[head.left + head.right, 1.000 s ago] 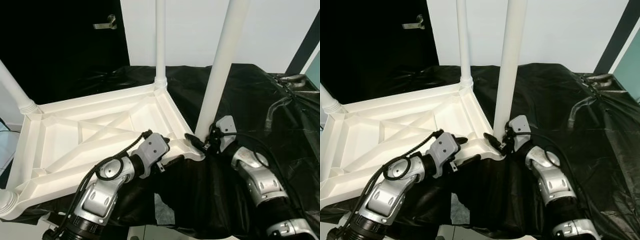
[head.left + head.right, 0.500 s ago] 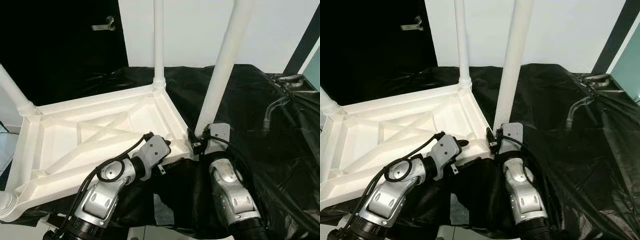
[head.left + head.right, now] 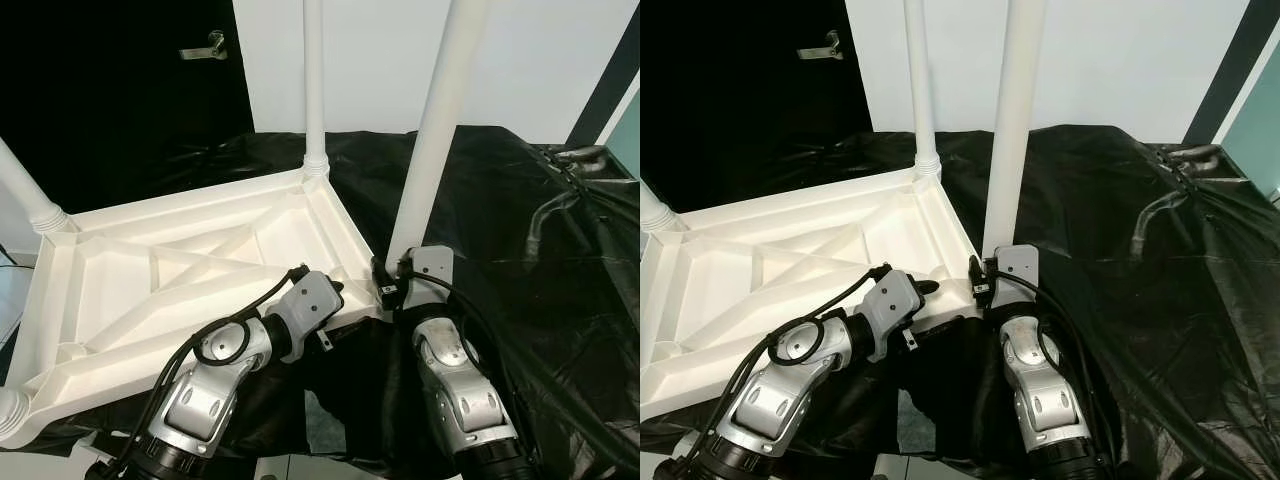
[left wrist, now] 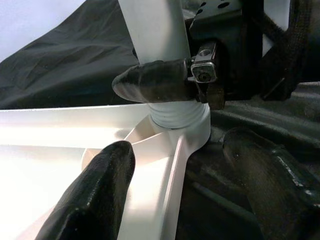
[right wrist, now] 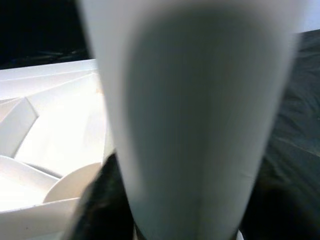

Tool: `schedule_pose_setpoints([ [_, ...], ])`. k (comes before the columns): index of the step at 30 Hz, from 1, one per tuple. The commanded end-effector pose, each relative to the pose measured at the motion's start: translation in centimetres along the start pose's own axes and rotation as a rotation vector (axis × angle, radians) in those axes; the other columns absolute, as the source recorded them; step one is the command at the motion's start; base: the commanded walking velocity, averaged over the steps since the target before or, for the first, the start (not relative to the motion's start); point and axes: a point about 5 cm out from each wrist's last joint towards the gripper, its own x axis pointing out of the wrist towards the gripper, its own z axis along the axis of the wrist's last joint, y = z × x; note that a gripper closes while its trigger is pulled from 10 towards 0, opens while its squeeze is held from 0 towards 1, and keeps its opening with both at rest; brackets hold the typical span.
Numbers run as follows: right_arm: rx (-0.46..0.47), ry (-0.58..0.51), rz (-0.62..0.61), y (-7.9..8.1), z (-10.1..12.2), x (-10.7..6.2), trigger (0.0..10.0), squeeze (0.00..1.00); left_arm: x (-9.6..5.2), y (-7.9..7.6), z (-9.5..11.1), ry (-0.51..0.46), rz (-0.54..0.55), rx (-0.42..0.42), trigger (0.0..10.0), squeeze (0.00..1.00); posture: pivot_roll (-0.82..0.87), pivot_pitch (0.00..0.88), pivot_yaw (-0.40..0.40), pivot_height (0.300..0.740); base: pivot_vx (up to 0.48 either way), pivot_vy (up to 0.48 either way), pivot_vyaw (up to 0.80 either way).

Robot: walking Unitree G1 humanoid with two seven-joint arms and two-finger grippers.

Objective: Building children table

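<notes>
A white children's table top lies upside down on a black cloth. White legs stand at its far corner and left corner. A third leg stands in the near right corner socket, leaning slightly right. My right gripper is shut on this leg just above its ribbed collar; one of its fingers crosses the leg. My left gripper is open astride the table's rim beside that corner, one finger inside the top and the other outside on the cloth.
The black cloth covers the whole work surface and hangs over its front edge. A dark door with a lever handle is at the back left, a white wall behind. A grey curved object lies at the far right.
My right forearm has swung in from the right to stand below the leg, still gripping its base. The leg leans about as much as before. The left gripper stays at the rim.
</notes>
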Motion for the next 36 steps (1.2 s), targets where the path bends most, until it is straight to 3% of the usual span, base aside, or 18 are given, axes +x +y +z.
schedule_pose_setpoints([
  [1, 0.005, 0.029, -0.004, -0.1, -0.6, -0.3, 10.0, 1.00, -0.3, 0.0, -0.3, 0.020, 0.020, -0.006, 10.0, 0.00, 0.04, 0.000, 0.005, 0.740, 0.000, 0.000, 0.00],
  [11, 0.026, -0.009, 0.035, -1.0, -0.4, -0.8, 10.0, 1.00, -0.3, 0.1, -0.2, 0.020, 0.031, -0.010, 10.0, 0.00, 0.03, 0.000, 0.005, 0.740, 0.000, 0.000, 0.00],
  [13, 0.019, -0.027, 0.074, -2.0, -0.4, -1.1, 10.0, 1.00, -0.4, 0.2, -0.2, 0.020, 0.032, -0.010, 10.0, 0.00, 0.03, 0.000, 0.007, 0.740, 0.000, 0.000, 0.00],
  [15, 0.015, -0.046, 0.187, -3.8, -0.5, -1.3, 10.0, 1.00, -0.4, 0.3, -0.2, 0.024, 0.037, -0.009, 10.0, 0.00, 0.03, 0.000, 0.000, 0.740, 0.000, 0.000, 0.00],
  [19, 0.020, -0.045, 0.218, -4.5, -0.5, -1.1, 10.0, 1.00, -0.4, 0.3, -0.3, 0.025, 0.039, -0.009, 10.0, 0.00, 0.03, 0.000, -0.001, 0.740, 0.000, 0.000, 0.00],
  [20, 0.005, -0.045, 0.262, -4.9, -0.5, -0.8, 10.0, 0.91, -0.5, 0.4, -0.3, 0.026, 0.044, -0.010, 10.0, 0.00, 0.04, 0.000, -0.001, 0.740, 0.000, 0.000, 0.00],
  [21, -0.008, -0.043, 0.313, -5.0, -0.4, -0.2, 10.0, 0.00, -0.5, 0.4, -0.3, 0.026, 0.048, -0.011, 10.0, 0.00, 0.04, 0.000, -0.003, 0.740, 0.000, 0.000, 0.00],
  [26, -0.055, -0.038, 0.481, -4.5, 0.4, 1.9, 10.0, 0.00, -0.5, 0.4, -0.1, 0.022, 0.058, -0.013, 10.0, 0.00, 0.06, 0.000, -0.015, 0.740, 0.000, 0.000, 0.00],
  [28, -0.055, -0.038, 0.481, -4.5, 0.4, 1.9, 10.0, 0.00, -0.5, 0.4, -0.1, 0.022, 0.058, -0.013, 10.0, 0.00, 0.06, 0.000, -0.015, 0.740, 0.000, 0.000, 0.00],
  [31, -0.114, 0.001, 0.643, -3.1, 0.2, 3.0, 10.0, 0.00, -0.6, 0.5, -0.1, 0.024, 0.076, -0.012, 10.0, 0.00, 0.08, 0.000, -0.034, 0.740, 0.000, 0.000, 0.00],
  [35, -0.130, 0.001, 0.686, -2.9, 0.0, 3.1, 10.0, 0.00, -0.7, 0.4, -0.1, 0.028, 0.082, -0.010, 10.0, 0.00, 0.09, 0.000, -0.038, 0.740, 0.000, 0.000, 0.00],
  [36, -0.129, 0.007, 0.694, -2.9, -0.1, 3.2, 5.8, 0.00, -0.7, 0.4, -0.2, 0.030, 0.086, -0.010, 10.0, 0.00, 0.10, 0.000, -0.044, 0.740, 0.000, 0.000, 0.00],
])
